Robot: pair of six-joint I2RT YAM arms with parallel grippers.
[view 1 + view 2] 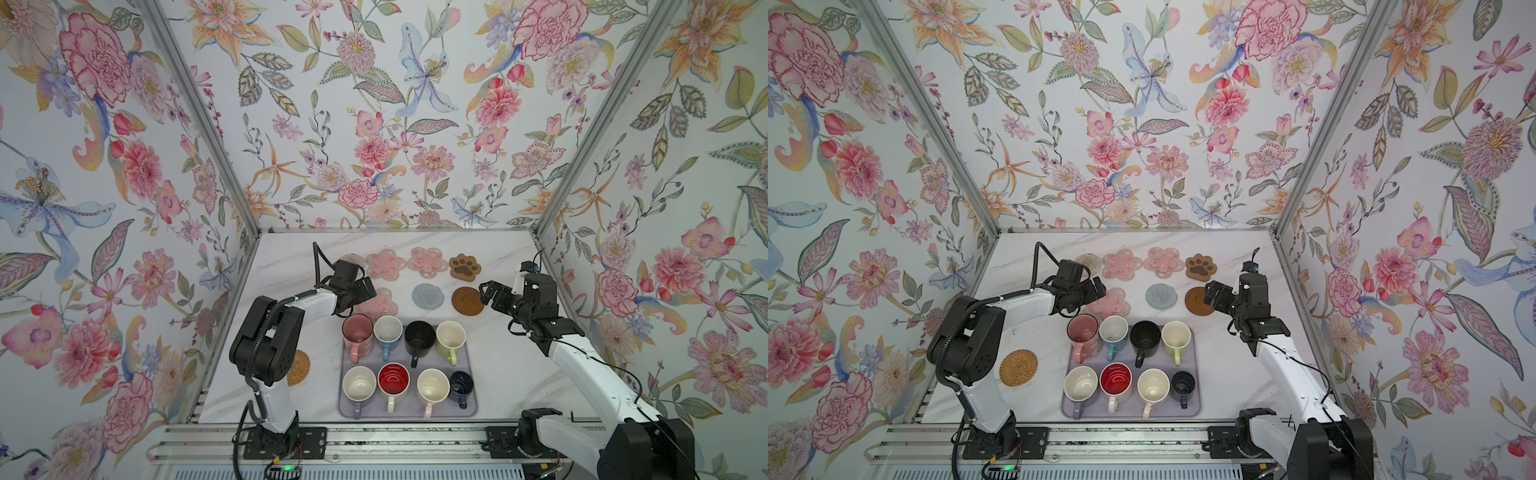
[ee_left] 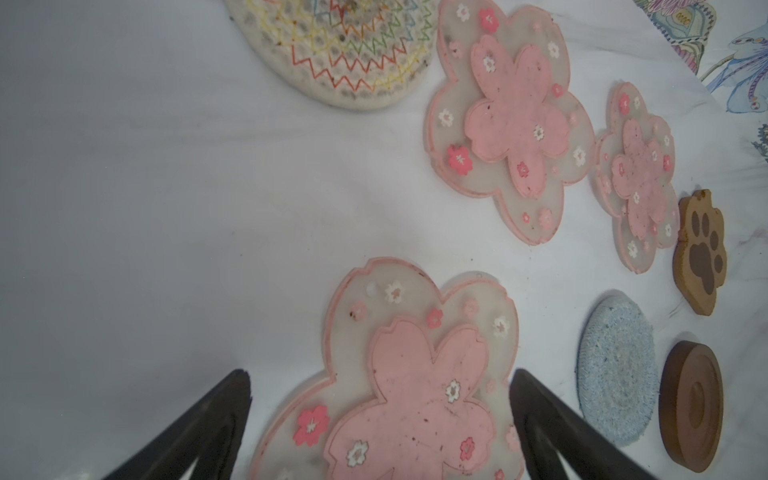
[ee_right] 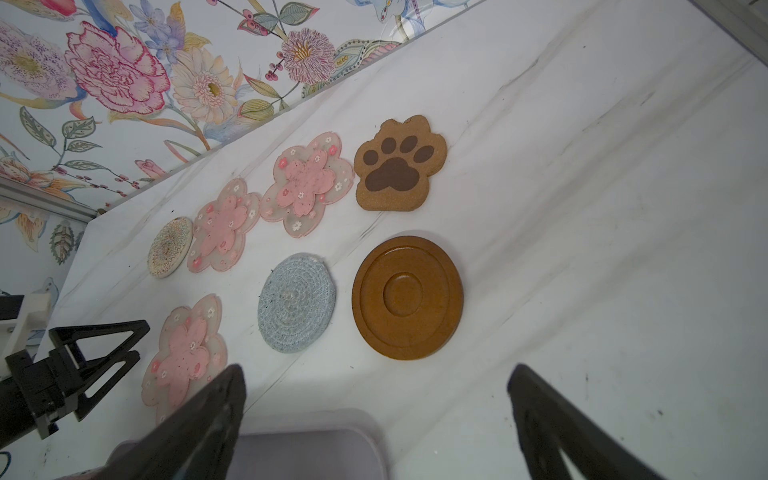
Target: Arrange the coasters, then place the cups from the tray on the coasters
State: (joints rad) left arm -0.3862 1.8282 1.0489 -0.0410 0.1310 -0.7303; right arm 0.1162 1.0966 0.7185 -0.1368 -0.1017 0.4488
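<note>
Seven coasters lie in two rows at the back of the table: a beaded round one [image 1: 352, 258], pink flowers [image 1: 385, 263] [image 1: 428, 260] [image 1: 380, 305], a brown paw [image 1: 465, 267], a grey knitted round [image 1: 428, 295] and a wooden disc [image 1: 467, 300]. A rattan coaster [image 1: 1018, 367] lies apart by the left arm. Several handled cups, among them pink [image 1: 357, 330], black [image 1: 419, 334] and red-inside [image 1: 393, 380], stand on the lavender tray [image 1: 345, 409]. My left gripper [image 2: 380, 399] hangs open over the near pink flower [image 2: 415, 374]. My right gripper [image 3: 376, 390] is open and empty, above the table near the wooden disc [image 3: 407, 297].
Flowered walls close in the marble table [image 1: 291, 257] at the back and on both sides. The left arm's elbow [image 1: 266, 332] stands over the table's left part, partly hiding the rattan coaster in a top view. A metal rail [image 1: 374, 449] runs along the front edge.
</note>
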